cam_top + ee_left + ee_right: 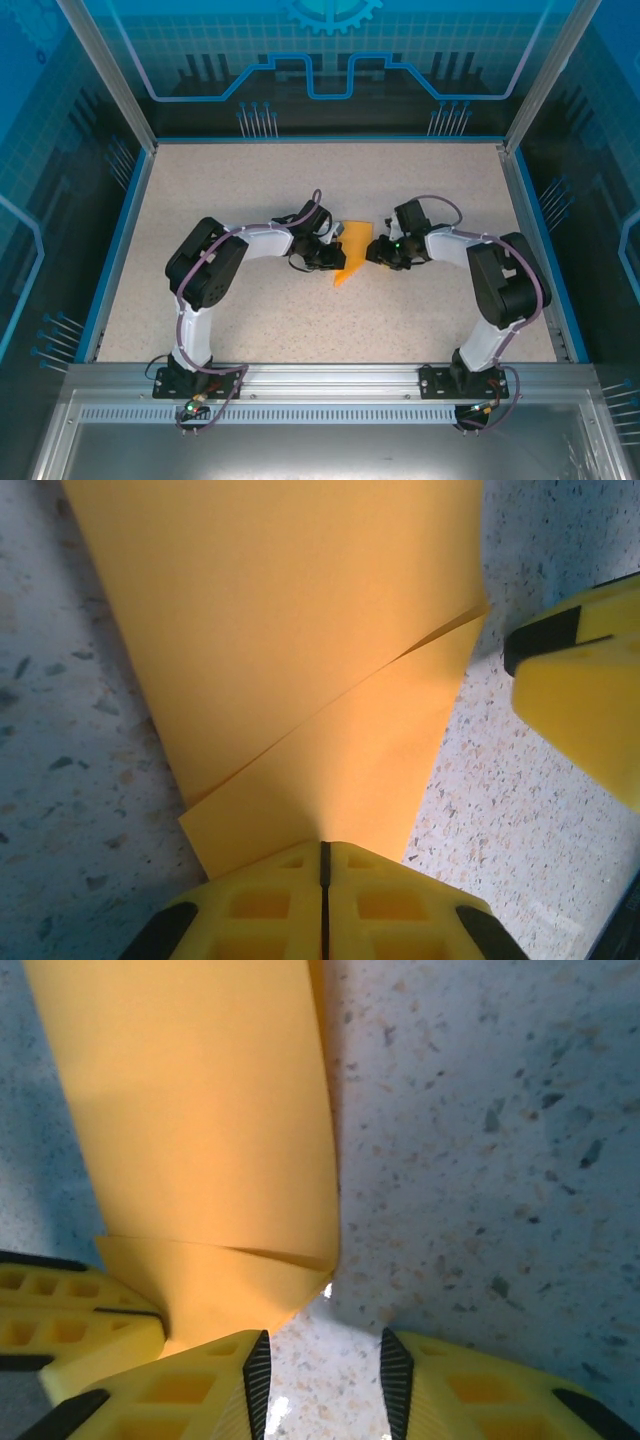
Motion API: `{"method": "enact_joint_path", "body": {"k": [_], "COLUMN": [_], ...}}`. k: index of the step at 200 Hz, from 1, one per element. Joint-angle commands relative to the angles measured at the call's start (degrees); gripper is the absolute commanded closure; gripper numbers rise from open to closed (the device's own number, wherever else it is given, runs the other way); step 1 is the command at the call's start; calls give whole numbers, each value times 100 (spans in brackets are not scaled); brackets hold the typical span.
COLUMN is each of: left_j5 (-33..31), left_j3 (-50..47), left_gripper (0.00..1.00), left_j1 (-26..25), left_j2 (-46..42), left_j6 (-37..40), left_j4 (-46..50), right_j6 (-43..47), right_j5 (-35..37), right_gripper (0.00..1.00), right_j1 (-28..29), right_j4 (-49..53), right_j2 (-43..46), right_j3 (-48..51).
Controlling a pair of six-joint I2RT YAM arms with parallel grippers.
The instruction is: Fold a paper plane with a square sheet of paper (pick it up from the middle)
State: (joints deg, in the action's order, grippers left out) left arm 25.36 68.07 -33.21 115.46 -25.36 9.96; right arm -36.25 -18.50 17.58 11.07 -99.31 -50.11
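The orange-yellow sheet of paper lies folded into a narrow layered shape at the table's middle, tapering to a point toward the near side. My left gripper is at its left edge. In the left wrist view the left gripper is shut on the paper, which fans out from between its jaws with a diagonal crease. My right gripper stands just right of the paper. In the right wrist view the right gripper is open over bare table, with the paper just left of its left finger.
The speckled tabletop has a blue raised rim and transparent walls on three sides. The two grippers face each other a short way apart; one right finger shows in the left wrist view.
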Motion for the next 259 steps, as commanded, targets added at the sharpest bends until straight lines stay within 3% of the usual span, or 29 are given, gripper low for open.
{"method": "enact_joint_path", "body": {"k": [1,151,216,259], "left_j5": [-115,-51,272,-26], "left_j3": [-84,-50,278,450], "left_gripper": [93,92,82,82], "left_j1": [3,0,-8,31], "left_j2": [152,100,-528,-610], "left_j6": [130,200,-66,212], "left_j4": [192,224,232,631], "right_j6": [-178,-254,65,23], "right_j5": [-346,-367,198,156], "right_gripper": [64,69,68,64], "right_j1": [25,119,150,173], "right_j4": [-245,-172,391,375], "right_j2": [-202,-304,-154,32], "right_j3": [-164,-553,-589,-515]}}
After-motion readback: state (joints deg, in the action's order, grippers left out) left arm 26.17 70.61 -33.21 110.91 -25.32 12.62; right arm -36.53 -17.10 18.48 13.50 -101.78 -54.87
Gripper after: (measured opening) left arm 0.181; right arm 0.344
